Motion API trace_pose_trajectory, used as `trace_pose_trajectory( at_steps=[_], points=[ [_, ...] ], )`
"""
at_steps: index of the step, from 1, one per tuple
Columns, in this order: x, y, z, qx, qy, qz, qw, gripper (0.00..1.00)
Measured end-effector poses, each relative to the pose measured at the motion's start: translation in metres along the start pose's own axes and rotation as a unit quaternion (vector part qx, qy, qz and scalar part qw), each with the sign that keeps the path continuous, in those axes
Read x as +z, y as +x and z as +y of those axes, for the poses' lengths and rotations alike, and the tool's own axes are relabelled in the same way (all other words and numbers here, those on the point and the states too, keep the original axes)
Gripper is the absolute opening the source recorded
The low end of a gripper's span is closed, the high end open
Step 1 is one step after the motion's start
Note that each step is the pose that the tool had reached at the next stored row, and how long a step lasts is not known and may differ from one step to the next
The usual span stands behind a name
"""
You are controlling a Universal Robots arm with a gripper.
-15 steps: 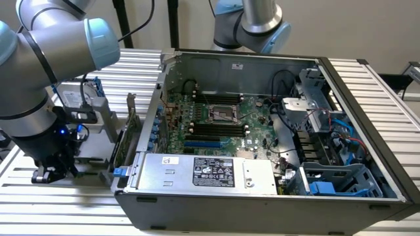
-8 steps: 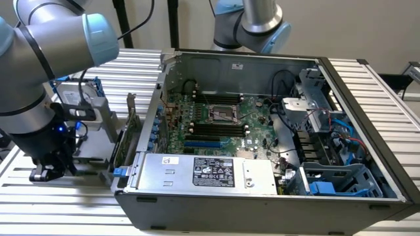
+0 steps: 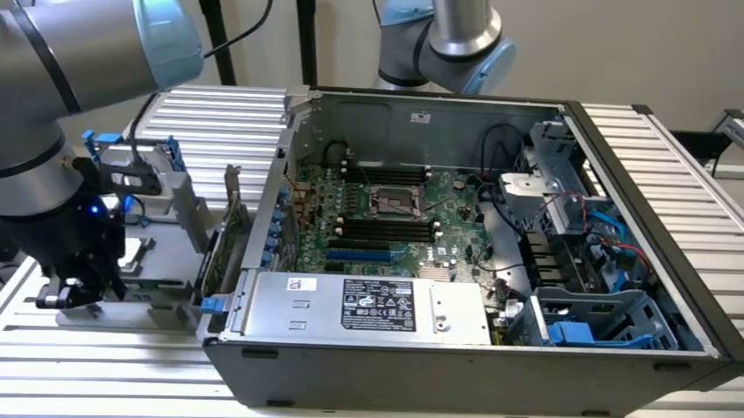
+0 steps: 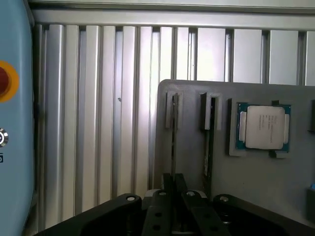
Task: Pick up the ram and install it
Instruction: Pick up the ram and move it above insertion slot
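The ram (image 4: pixel 173 132) stands on edge in a slot of the grey holder tray (image 4: pixel 192 162), so it looks like a thin dark line. My gripper (image 4: pixel 173 178) is shut on its near end, with the black fingers (image 4: pixel 165 184) pressed to both sides. A second stick (image 4: pixel 208 147) stands in the neighbouring slot. In the exterior view my gripper (image 3: pixel 72 294) hangs low over the tray (image 3: pixel 128 309), on the exterior view's left of the open computer case (image 3: pixel 465 366). The black memory slots (image 3: pixel 389 229) lie on the motherboard inside the case.
A square silver processor (image 4: pixel 263 127) rests in the tray beside the sticks. A hard drive with blue rails (image 3: pixel 139 161) stands behind the tray. A light blue box with a red button (image 4: pixel 7 81) borders the ribbed aluminium table (image 4: pixel 98 123). A second arm (image 3: pixel 459 39) stands behind the case.
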State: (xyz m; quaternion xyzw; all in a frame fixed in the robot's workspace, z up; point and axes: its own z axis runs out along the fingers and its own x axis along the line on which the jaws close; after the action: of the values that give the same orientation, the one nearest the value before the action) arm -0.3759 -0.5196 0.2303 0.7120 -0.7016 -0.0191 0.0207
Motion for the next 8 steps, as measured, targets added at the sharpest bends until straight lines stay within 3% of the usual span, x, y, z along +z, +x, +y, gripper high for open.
trace_pose_trajectory(
  at_steps=[8],
  points=[
    [-0.0364, 0.0, -0.0002, -0.005, 0.0, 0.0003, 1.0, 0.14]
  ],
)
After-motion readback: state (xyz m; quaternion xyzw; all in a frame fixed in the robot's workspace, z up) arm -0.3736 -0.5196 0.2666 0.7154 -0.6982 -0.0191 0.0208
